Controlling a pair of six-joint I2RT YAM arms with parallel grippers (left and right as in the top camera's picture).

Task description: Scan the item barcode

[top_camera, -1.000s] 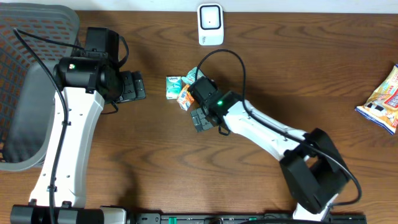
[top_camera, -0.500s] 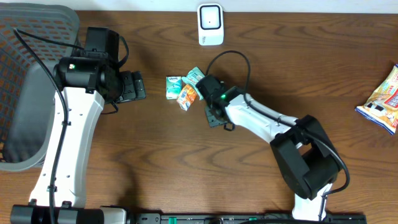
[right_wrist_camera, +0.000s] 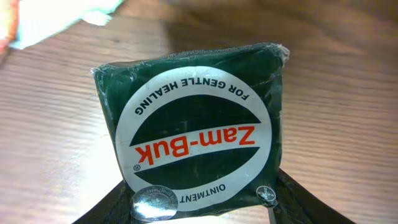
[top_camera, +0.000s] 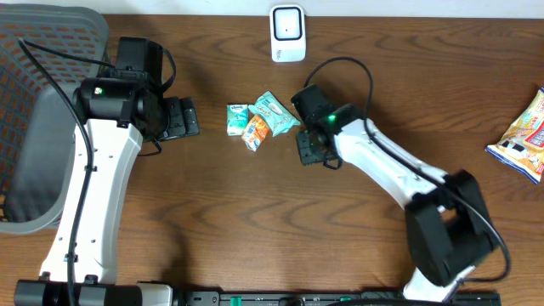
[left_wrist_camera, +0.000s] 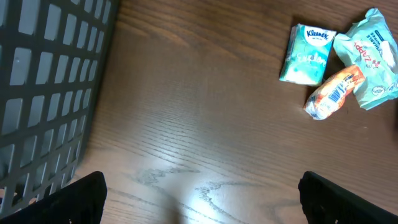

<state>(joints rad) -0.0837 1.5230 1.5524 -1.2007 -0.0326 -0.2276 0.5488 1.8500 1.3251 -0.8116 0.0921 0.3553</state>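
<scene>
The right pincer [right_wrist_camera: 199,208] is seen partly closed and clamped on a dark green box [right_wrist_camera: 196,134] of ointment. In the right wrist view its two dark fingers [right_wrist_camera: 102,208] are pressed against the lower corners of the box. The round white label is turned towards the camera, with the red lettering upside down. No barcode can be made out on that face. Whether the box is resting on the worktop [top_camera: 255,229] or lifted off it cannot be told.

From overhead, this pincer is found near the middle of the worktop, just beside a small cluster of packets. The cluster is made up of a tissue pack [top_camera: 237,118], an orange sachet [top_camera: 255,132] and a teal packet [top_camera: 276,112], all touching or overlapping. A white scanner [top_camera: 287,32] is set at the far edge, apart from the held box.

The left pincer [top_camera: 181,117] is held wide apart and empty over bare wood, to the left of the packets. Only its finger ends are caught in the bottom corners of its own camera.

The worktop is of dark brown, grained wood. A grey mesh basket [top_camera: 34,85] is placed at its left end, and a snack bag [top_camera: 520,138] lies alone at the right edge.
</scene>
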